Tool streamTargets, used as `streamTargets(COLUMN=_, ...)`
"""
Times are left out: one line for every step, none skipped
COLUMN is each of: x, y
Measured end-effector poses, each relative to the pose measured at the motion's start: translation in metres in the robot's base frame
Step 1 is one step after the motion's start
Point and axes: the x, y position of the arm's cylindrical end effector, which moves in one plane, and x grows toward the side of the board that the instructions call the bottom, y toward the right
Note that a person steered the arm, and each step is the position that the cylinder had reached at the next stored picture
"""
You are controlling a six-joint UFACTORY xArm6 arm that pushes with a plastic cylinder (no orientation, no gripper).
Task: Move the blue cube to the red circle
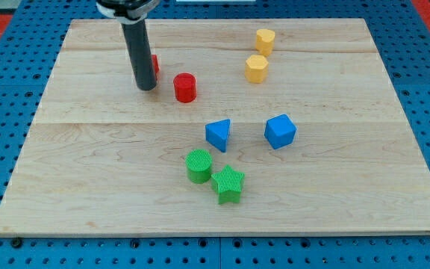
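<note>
The blue cube (280, 131) sits right of the board's middle. The red circle, a short red cylinder (185, 87), stands up and to the left of it, well apart. My tip (146, 87) rests on the board just left of the red cylinder, with a small gap between them. The rod rises from there to the view's top. A second red block (155, 65) shows partly behind the rod; its shape is hidden. The tip is far from the blue cube.
A blue triangular block (218, 134) lies left of the blue cube. A green cylinder (198, 165) and a green star (228, 184) touch below it. Two yellow blocks (257, 69) (265, 40) stand at the upper right. The wooden board (88, 187) lies on blue pegboard.
</note>
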Motion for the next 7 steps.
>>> streamTargets(x=0.026, y=0.019)
streamTargets(x=0.023, y=0.049)
streamTargets(x=0.021, y=0.067)
streamTargets(x=0.021, y=0.079)
streamTargets(x=0.05, y=0.097)
streamTargets(x=0.078, y=0.117)
streamTargets(x=0.097, y=0.156)
